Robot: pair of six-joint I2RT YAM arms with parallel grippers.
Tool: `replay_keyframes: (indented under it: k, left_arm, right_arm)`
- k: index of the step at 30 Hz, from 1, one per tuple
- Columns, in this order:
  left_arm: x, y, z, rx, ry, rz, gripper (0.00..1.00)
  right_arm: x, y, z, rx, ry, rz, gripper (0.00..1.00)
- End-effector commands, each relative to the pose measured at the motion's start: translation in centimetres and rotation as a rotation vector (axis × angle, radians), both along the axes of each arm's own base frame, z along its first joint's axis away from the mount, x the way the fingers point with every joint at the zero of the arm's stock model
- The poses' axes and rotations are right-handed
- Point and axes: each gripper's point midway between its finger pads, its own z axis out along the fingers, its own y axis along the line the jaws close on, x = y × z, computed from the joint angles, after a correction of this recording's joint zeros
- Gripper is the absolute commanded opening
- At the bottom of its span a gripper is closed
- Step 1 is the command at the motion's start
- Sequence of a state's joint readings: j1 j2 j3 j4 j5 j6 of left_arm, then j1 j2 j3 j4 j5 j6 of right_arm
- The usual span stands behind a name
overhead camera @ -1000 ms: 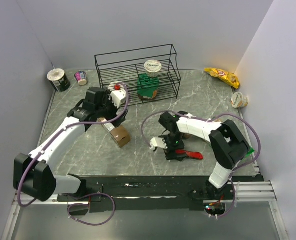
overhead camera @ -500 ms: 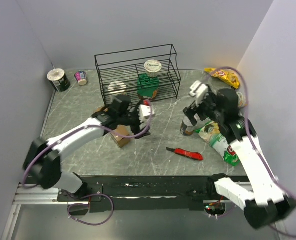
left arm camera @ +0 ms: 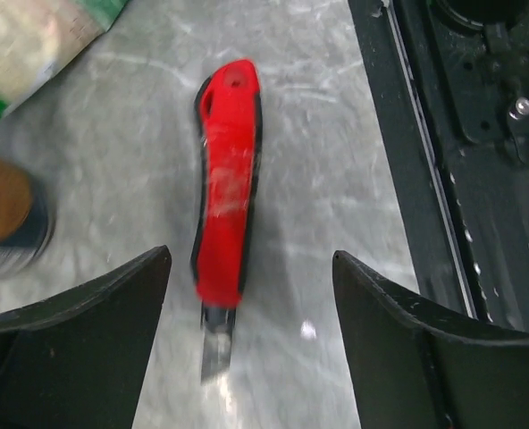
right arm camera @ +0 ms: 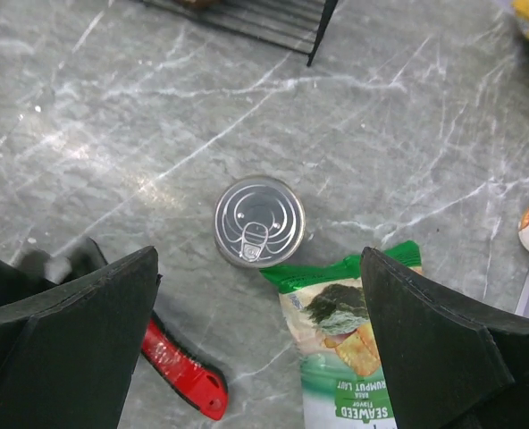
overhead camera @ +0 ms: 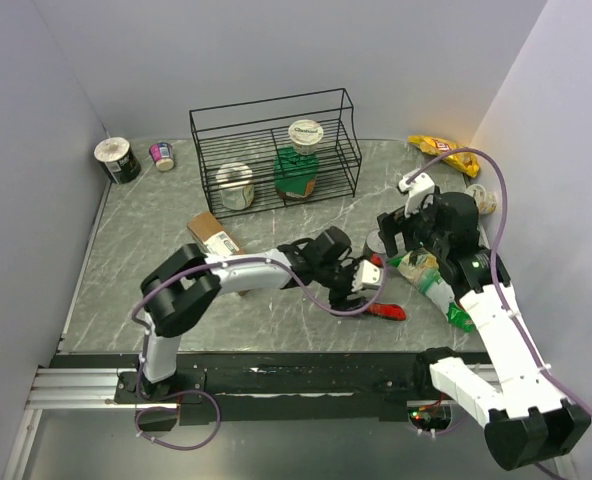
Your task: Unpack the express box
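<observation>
left fingers [left arm camera: 72,344] open above one red knife [left arm camera: 228,210]

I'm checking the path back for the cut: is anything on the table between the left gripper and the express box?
Nothing visible does. The left gripper hovers open over the red knife; only its own arm lies toward the express box.

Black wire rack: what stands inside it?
Three things stand in the black wire rack: a short pale can at left, a green package and a white-lidded tub at right. Closed packaging hides their contents.
</observation>
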State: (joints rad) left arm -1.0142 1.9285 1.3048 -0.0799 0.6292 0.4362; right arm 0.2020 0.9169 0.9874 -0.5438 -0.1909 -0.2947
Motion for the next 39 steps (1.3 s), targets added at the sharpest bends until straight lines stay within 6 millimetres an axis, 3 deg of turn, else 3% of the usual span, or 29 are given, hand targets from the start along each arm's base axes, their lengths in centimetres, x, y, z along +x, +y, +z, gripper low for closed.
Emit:
replay_keyframes:
  k: [1, 2, 3, 6, 10, 13, 17, 22, 24, 28, 29, 31, 36, 39]
  left_arm:
    - [-0.1, -3.3, 0.3, -0.053, -0.038, -0.014, 0.79]
    - [0.1, -4.0, 0.3, -0.055, -0.054, -0.009, 0.77]
    - [0.1, -4.2, -1.4, -0.022, -0.055, -0.011, 0.77]
    - [0.5, -4.7, -3.1, 0.012, -0.066, 0.016, 0.70]
    - [1.0, -4.8, -3.5, 0.023, -0.113, 0.064, 0.68]
    - [1.6, -4.0, -4.9, 0.067, -0.136, 0.085, 0.65]
    - [2.1, -2.7, -6.5, 0.133, -0.145, 0.117, 0.51]
    - [3.4, -1.7, -6.7, 0.137, -0.151, 0.160, 0.38]
    - [2.2, -1.6, -6.8, 0.127, -0.115, 0.089, 0.36]
    - [-0.7, -0.7, -7.9, 0.163, -0.055, -0.073, 0.42]
    - [-0.8, -0.6, -8.0, 0.168, -0.048, -0.074, 0.48]
    - [-1.0, -0.4, -8.0, 0.170, -0.046, -0.075, 0.48]
    - [0.3, -0.3, -7.6, 0.169, -0.041, -0.024, 0.31]
    - [1.0, -0.4, -5.4, 0.137, 0.033, 0.002, 0.14]
  right_arm:
    - [-0.6, -0.3, 2.4, 0.058, -0.092, -0.029, 1.00]
    - [-0.7, -0.5, 2.5, 0.059, -0.094, -0.034, 1.00]
    - [-0.8, -0.5, 2.4, 0.062, -0.093, -0.035, 1.00]
    - [-1.1, -0.6, 2.4, 0.065, -0.099, -0.036, 1.00]
    - [-1.3, -0.7, 2.5, 0.068, -0.109, -0.036, 1.00]
    - [-1.5, -0.6, 2.2, 0.084, -0.101, -0.035, 1.00]
    - [-1.7, -0.4, 1.7, 0.102, -0.082, -0.028, 1.00]
    - [-1.3, -1.0, 2.3, 0.063, -0.093, -0.040, 1.00]
    - [-1.2, -1.2, 2.7, 0.046, -0.098, -0.040, 1.00]
    - [-1.1, -1.2, 2.6, 0.027, -0.077, -0.025, 1.00]
    - [-1.1, -1.0, 2.5, 0.030, -0.071, -0.013, 1.00]
    - [-1.0, -0.8, 2.4, 0.037, -0.062, -0.004, 1.00]
    - [-0.8, -0.2, 2.5, 0.061, -0.050, 0.011, 1.00]
    - [-0.5, -0.1, 3.1, 0.056, -0.048, 0.020, 1.00]
